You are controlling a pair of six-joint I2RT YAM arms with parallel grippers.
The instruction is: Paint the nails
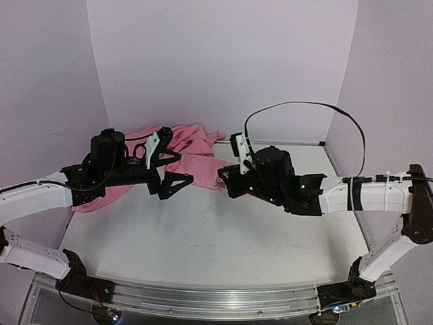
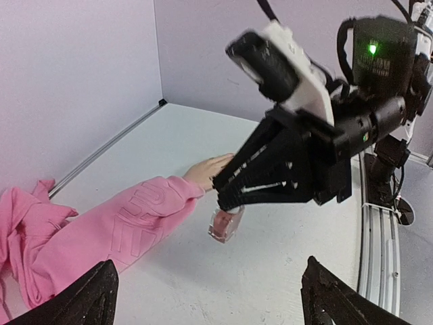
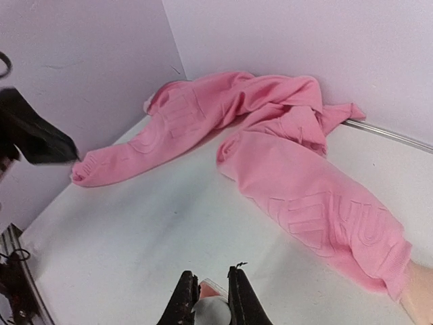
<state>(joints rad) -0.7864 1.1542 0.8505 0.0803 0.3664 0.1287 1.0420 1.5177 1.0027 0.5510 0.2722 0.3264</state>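
Spread wide and gripping nothing at the bottom edge of the left wrist view: left gripper (image 2: 213,298), facing the mannequin hand (image 2: 210,169) poking from the pink sleeve (image 2: 135,217) at frame centre. Pressed together just right of that hand: right gripper (image 2: 224,198), pinching the pale cap (image 3: 210,305) of the small pinkish bottle (image 2: 226,225), well above the white table (image 2: 284,271). Looks like the opening stage only: cap on or off impossible to tell, no polish to be made out on the nails (image 2: 227,161), tiny as they are, and every nail probably left to paint.
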